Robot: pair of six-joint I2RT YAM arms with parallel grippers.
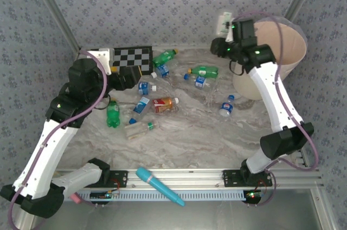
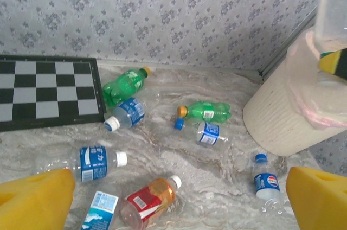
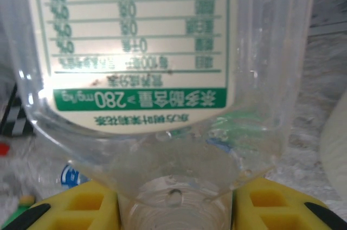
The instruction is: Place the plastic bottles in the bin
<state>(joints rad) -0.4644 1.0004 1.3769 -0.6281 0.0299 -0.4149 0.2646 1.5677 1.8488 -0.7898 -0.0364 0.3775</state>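
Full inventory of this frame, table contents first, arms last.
loose bottles: about ten, clear or green, scattered mid-table
held bottle: one, clear with white-green label, raised near the bin
bin: one, pale beige, far right
checkerboard: one, black and white, far edge, left of centre
microphone: one, teal, near rail
table: one, grey marble
left gripper: one, yellow fingers, open above the loose bottles
right gripper: one, yellow fingers, shut on the held bottle
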